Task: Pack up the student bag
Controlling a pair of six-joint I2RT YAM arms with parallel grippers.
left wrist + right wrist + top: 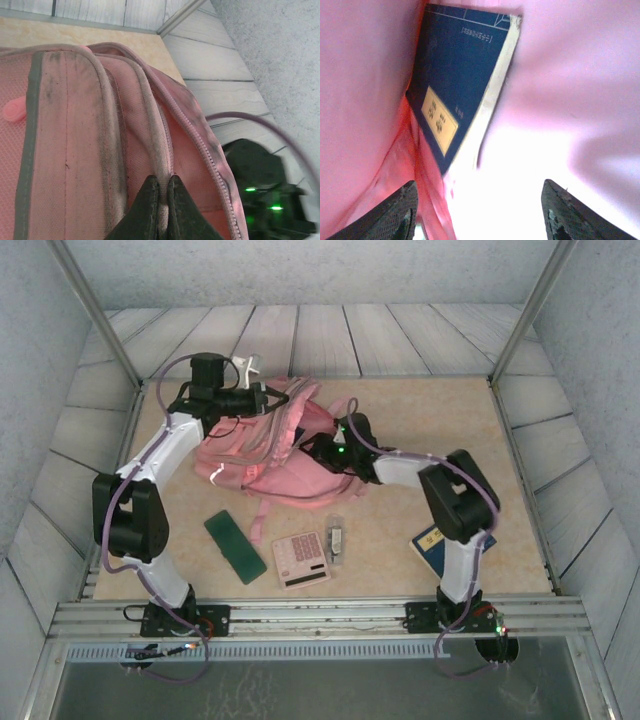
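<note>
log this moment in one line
left gripper shut on bag rim | right gripper open inside bag | blue book in bag | table: calculator, green case, second book

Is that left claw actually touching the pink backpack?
Touching. The left wrist view shows the left gripper shut on a raised seam of the student bag, fabric pinched between its two fingers.

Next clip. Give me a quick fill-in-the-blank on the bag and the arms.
1. The left gripper is ____ on a seam of the student bag.
2. Beyond the open right gripper, inside the bag, sits a ____ book.
3. The calculator on the table is ____.
Missing: shut; blue; pink.
</note>
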